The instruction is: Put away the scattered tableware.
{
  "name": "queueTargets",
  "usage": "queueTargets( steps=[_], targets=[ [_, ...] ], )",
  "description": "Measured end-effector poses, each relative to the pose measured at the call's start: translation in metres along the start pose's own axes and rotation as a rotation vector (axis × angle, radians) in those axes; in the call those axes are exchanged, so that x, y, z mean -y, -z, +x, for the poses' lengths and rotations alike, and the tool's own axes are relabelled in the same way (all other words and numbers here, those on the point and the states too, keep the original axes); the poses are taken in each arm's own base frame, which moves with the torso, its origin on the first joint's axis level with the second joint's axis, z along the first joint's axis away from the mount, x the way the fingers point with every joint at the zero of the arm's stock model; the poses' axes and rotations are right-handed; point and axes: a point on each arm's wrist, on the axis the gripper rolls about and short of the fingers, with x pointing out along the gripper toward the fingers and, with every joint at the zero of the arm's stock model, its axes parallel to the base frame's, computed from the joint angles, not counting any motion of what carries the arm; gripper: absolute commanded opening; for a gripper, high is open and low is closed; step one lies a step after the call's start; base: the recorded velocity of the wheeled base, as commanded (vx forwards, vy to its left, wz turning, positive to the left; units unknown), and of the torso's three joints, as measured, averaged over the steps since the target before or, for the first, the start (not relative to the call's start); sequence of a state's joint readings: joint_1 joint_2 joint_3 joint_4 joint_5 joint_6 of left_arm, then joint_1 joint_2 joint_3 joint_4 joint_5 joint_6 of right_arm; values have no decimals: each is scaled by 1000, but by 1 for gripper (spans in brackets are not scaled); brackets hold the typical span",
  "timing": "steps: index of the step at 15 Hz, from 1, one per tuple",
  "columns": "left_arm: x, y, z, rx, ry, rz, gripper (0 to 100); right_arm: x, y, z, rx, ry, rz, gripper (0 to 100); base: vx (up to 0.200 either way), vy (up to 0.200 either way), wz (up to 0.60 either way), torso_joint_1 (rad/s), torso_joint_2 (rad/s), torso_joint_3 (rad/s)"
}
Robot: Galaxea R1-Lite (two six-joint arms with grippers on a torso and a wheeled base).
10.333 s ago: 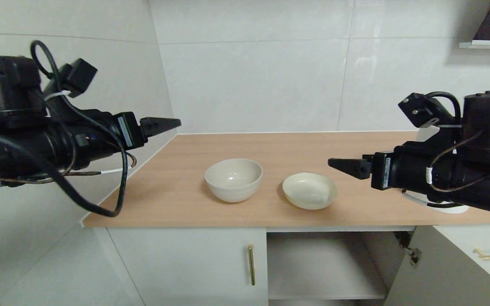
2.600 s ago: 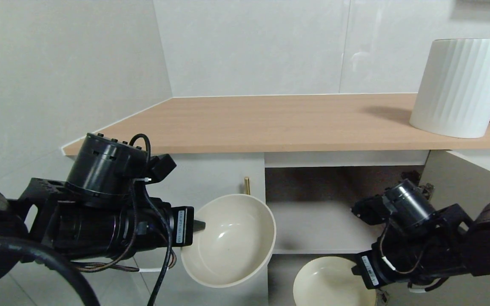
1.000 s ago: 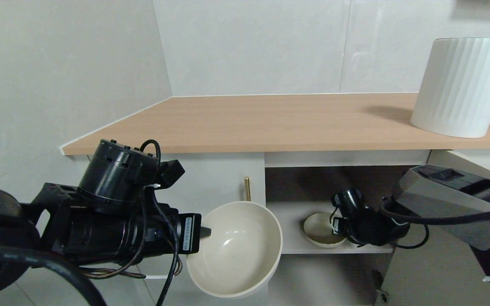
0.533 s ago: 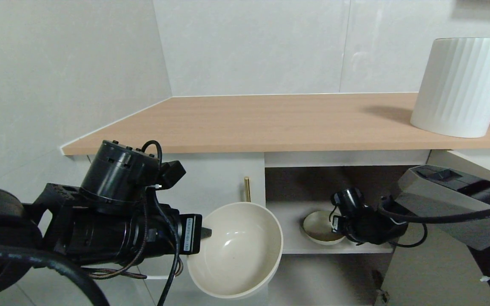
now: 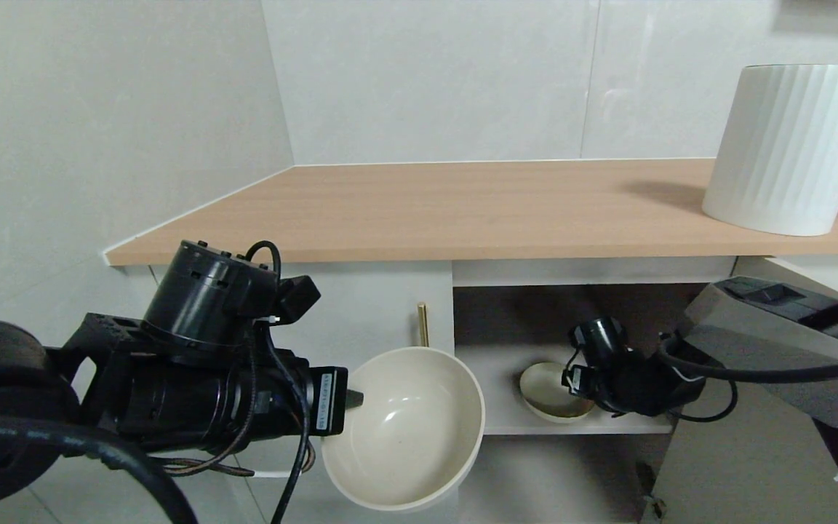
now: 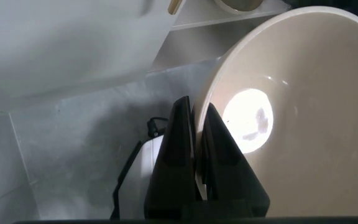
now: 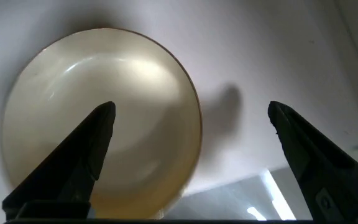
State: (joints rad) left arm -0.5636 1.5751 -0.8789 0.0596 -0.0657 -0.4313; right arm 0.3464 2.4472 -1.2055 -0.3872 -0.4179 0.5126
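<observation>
Left wrist view cuts off the large bowl [image 6: 291, 143].

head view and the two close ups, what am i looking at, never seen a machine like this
It is a two-armed robot. The wide picture comes from a camera on its head; the close-ups from cameras on its wrists. The left claw pinches the rim of a large cream bowl. The right claw is open, right by a small bowl sitting on the cabinet shelf. On the wooden counter stands a white ribbed container.
</observation>
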Motion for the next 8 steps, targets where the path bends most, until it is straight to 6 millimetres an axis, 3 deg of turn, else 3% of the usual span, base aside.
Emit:
queueTargets(
  steps=[3, 8],
  targets=[
    [7, -6, 5, 9, 7, 62, 0, -1, -4, -50, -31, -99, -57, 100, 0, 0, 0, 0, 0, 0],
    [20, 10, 37, -62, -85, 138, 0, 11, -17, -174, -126, -274, -186, 100, 0, 0, 0, 0, 0, 0]
  ],
)
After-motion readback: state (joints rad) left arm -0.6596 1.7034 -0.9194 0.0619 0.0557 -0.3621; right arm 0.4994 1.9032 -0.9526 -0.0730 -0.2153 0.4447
